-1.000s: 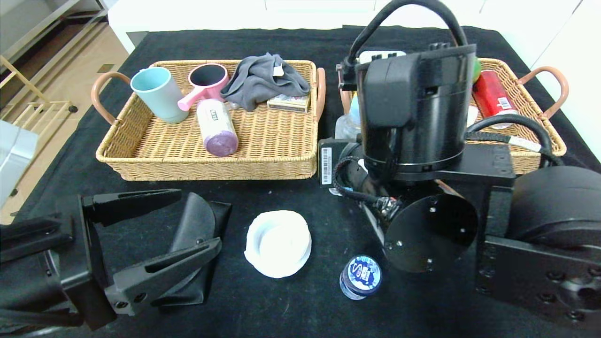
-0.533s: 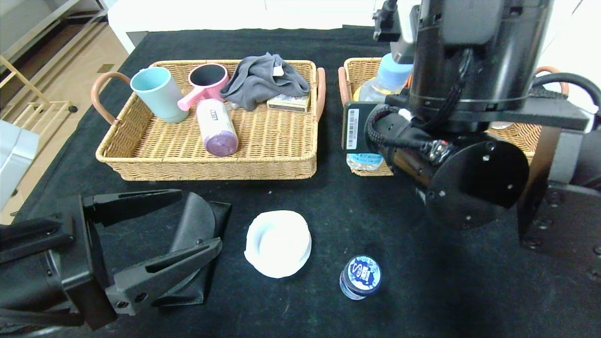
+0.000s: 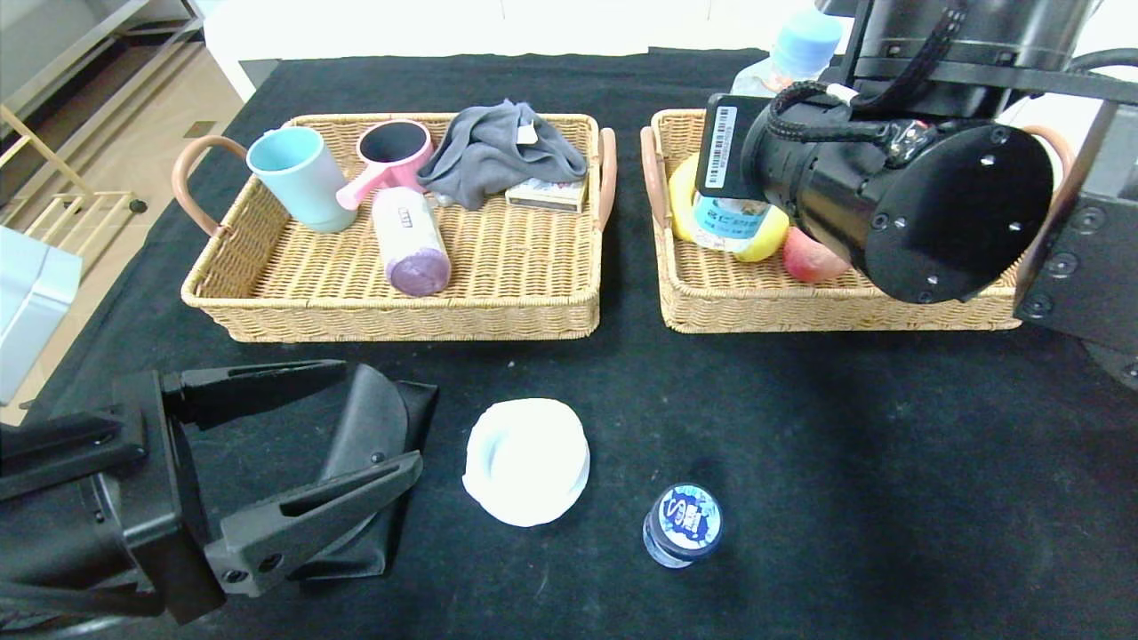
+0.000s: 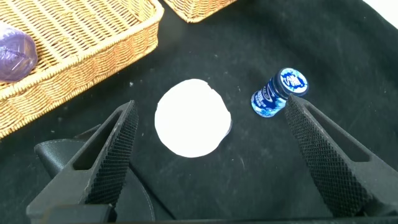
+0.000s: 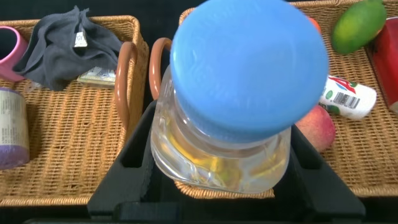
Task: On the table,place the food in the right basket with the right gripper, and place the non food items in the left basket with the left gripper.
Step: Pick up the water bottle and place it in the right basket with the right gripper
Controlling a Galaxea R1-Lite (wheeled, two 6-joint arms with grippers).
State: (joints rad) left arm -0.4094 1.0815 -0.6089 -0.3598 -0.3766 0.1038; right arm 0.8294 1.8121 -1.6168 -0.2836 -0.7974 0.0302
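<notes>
My right gripper (image 5: 221,171) is shut on a clear bottle (image 5: 224,146) with a light-blue cap (image 5: 249,62) and holds it above the near-left part of the right basket (image 3: 800,313). In the head view the arm hides the fingers, and only the bottle's cap (image 3: 807,37) and label (image 3: 733,222) show. My left gripper (image 3: 380,416) is open and empty, low at the front left. Its fingers (image 4: 118,143) frame a white round lid (image 4: 191,117) and a small blue bottle (image 4: 278,94) on the black table.
A black pouch (image 3: 378,418) lies under the left gripper. The left basket (image 3: 400,313) holds a blue cup, pink scoop, grey cloth, purple tube and a card box. The right basket holds a yellow fruit (image 3: 765,244), peach (image 5: 316,127), green mango (image 5: 357,23) and a small white bottle (image 5: 348,98).
My right arm has risen and swung back over the right basket with the bottle in it. It uncovered the basket's front. The left arm has not moved.
</notes>
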